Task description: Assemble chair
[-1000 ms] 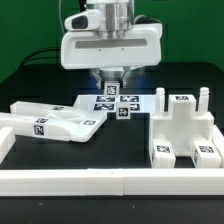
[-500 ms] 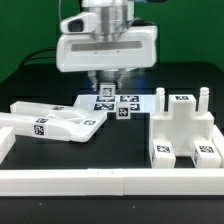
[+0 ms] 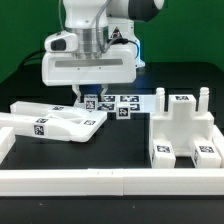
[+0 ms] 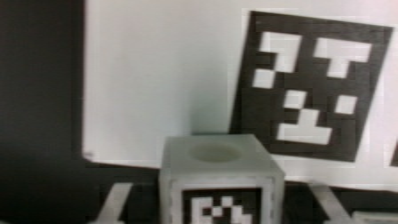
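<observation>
My gripper (image 3: 89, 97) hangs low over the exterior view's left end of the marker board (image 3: 140, 100). A small white tagged block (image 4: 217, 180), a chair part, sits between my fingers (image 4: 125, 200) and appears held; it also shows under the gripper in the exterior view (image 3: 90, 101). Flat white chair pieces (image 3: 58, 122) lie at the exterior view's left. A larger boxy chair piece (image 3: 185, 128) with upright posts stands at the right. Another small tagged piece (image 3: 122, 113) rests at the board's near edge.
A long white border rail (image 3: 110, 180) runs along the front and up the left side (image 3: 8, 140). The marker board's large tag (image 4: 311, 85) fills the wrist view behind the block. The table top is black.
The arm has swung toward the exterior view's left and turned, carrying the small block with it. The other chair pieces have not moved.
</observation>
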{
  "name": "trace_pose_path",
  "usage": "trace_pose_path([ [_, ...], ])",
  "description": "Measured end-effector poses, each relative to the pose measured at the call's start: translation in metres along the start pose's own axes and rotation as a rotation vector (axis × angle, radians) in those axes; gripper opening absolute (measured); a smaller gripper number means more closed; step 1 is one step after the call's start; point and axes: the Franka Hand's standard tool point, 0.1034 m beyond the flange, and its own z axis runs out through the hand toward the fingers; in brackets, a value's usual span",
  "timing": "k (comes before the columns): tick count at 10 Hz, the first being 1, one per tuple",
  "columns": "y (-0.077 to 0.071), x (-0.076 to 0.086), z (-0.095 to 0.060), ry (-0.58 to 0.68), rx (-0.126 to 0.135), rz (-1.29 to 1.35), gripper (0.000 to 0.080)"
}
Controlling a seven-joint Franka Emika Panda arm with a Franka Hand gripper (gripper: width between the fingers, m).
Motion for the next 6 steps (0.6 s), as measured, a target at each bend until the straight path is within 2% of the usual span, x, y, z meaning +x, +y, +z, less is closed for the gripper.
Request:
trace_pose_path([
  [2, -0.0116, 0.0011, 0.0012, -0.004, 0.003, 0.039, 0.0282],
  [4, -0.0107, 0.0011, 0.0012, -0.004, 0.002, 0.028, 0.0282],
  [5, -0.0108, 0.0012, 0.0012, -0.004, 0.002, 0.028, 0.0463],
  [6, -0.0104, 0.0019, 0.0005, -0.003, 0.003, 0.028, 0.0583],
])
